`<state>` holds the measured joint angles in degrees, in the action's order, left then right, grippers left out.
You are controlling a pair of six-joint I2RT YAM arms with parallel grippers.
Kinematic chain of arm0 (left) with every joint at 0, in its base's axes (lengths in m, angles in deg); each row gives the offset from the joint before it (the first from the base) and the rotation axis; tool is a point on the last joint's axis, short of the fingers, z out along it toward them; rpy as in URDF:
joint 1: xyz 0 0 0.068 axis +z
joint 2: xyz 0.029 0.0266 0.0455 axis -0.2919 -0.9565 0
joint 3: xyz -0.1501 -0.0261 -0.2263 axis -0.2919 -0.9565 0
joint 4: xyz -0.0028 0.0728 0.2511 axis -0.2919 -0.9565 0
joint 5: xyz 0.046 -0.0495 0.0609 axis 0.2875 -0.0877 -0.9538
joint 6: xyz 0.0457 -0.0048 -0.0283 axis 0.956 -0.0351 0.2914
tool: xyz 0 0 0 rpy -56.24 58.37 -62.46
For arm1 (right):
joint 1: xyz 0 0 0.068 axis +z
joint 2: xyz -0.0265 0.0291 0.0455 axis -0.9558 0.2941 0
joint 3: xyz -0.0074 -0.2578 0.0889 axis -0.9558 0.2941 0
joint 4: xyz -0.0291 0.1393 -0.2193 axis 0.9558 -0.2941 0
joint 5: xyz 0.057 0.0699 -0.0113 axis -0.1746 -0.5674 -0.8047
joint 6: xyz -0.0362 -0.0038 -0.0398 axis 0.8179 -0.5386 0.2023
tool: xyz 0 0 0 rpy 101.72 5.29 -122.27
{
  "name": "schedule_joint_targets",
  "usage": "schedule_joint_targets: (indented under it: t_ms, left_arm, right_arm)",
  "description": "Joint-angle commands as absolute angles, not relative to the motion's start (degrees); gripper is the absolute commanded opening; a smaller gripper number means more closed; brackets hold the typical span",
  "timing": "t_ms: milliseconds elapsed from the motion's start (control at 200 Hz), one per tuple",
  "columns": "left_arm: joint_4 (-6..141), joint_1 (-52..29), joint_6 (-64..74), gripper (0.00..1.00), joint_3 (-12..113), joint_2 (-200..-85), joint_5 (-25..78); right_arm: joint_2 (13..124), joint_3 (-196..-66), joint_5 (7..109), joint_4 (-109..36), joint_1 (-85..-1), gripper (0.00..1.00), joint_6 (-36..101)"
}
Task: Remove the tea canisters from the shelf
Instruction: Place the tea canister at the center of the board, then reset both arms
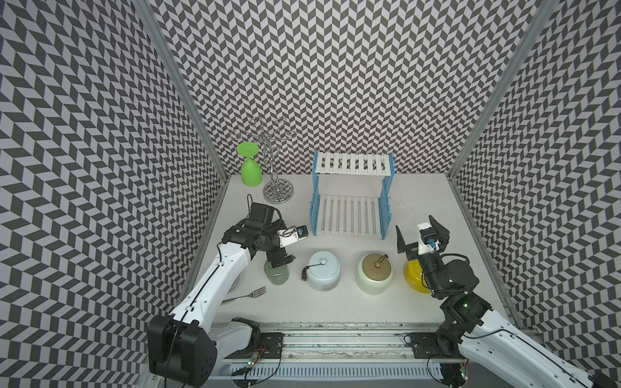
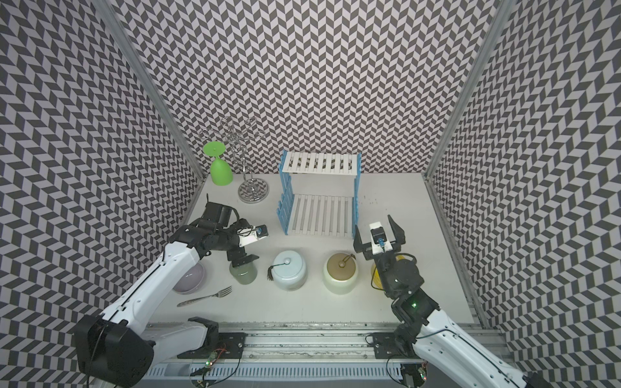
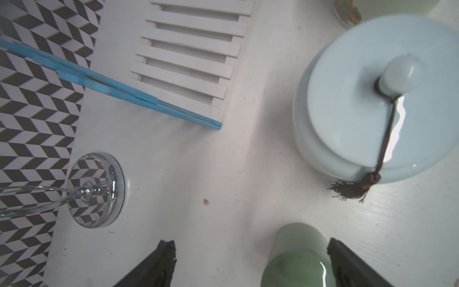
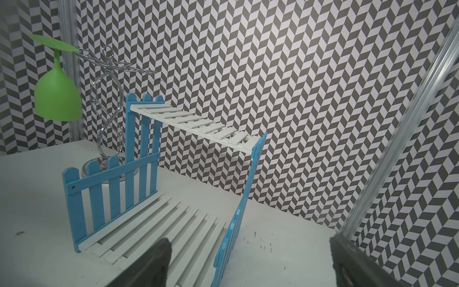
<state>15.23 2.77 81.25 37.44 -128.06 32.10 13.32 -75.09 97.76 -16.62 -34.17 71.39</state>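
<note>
The shelf [image 1: 351, 196] stands at the back middle of the table, and both of its slatted boards are bare. The tea canisters stand in a row on the table in front of it: sage green [image 1: 277, 275], pale blue with a tassel [image 1: 324, 272], cream with a brown lid [image 1: 374, 275], and yellow [image 1: 414, 277], which my right arm half hides. My left gripper [image 3: 250, 244] hangs open just over the sage green canister [image 3: 298, 261], which sits close to one finger, ungripped. My right gripper [image 1: 415, 224] is open and empty, raised near the shelf's front right corner [image 4: 223, 248].
A bright green goblet [image 1: 250, 168] hangs upside down on the chrome wire stand [image 1: 277, 193] at the back left. A fork [image 1: 245, 295] and a pale bowl [image 2: 190, 278] lie under my left arm. Patterned walls close in the left, back and right.
</note>
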Motion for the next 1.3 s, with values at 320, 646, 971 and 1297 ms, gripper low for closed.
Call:
schedule_joint_targets:
  t_ms: [320, 646, 971, 1297]
  left_arm:
    - [42.8, 5.7, 57.4, 1.0, 33.8, -126.0, 38.2]
    - [66.0, 7.4, 35.6, 1.0, 24.7, -126.7, 29.0]
    - [84.3, 10.0, 26.3, 1.0, 15.3, -131.0, 25.2]
    - [101.1, 13.2, 25.4, 1.0, 6.7, -136.3, 24.8]
  right_arm:
    - [12.1, -76.1, 101.1, -11.3, -38.1, 1.0, 70.2]
    - [16.9, -76.7, 102.0, -11.2, -46.2, 1.0, 59.8]
    - [29.8, -77.9, 105.4, -8.1, -51.4, 1.0, 54.0]
    - [37.8, -74.6, 104.5, -1.5, -55.3, 0.99, 52.6]
